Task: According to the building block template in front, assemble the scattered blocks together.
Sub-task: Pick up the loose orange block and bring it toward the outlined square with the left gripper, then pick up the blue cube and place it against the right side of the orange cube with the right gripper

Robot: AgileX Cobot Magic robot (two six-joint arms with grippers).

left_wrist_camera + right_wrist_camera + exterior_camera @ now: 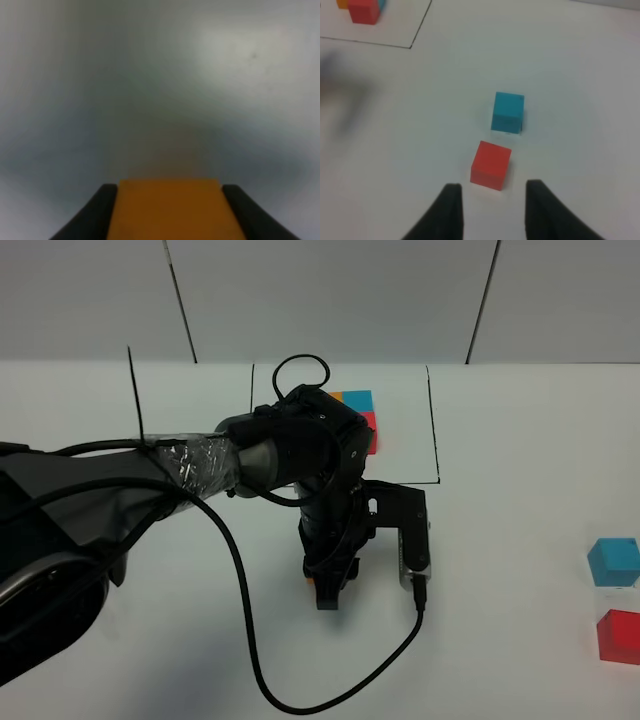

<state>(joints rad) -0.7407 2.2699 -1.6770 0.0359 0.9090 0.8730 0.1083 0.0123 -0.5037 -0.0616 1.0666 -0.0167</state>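
Note:
My left gripper (325,592) points down at the table's middle, below the template, and is shut on the orange cube (170,210), which fills the gap between its dark fingers (95,217); a sliver of orange (317,585) shows in the high view. The template (358,410), cyan and red cubes showing inside a thin black outline (436,430), is partly hidden by the left arm. The loose cyan cube (613,560) and red cube (618,636) sit at the far right. In the right wrist view my right gripper (492,200) is open just short of the red cube (491,164), with the cyan cube (508,111) beyond it.
A black cable (250,640) loops from the left arm across the table's front. The template (362,9) and its outline corner (412,46) show far off in the right wrist view. A black line (134,390) marks the table at the back left.

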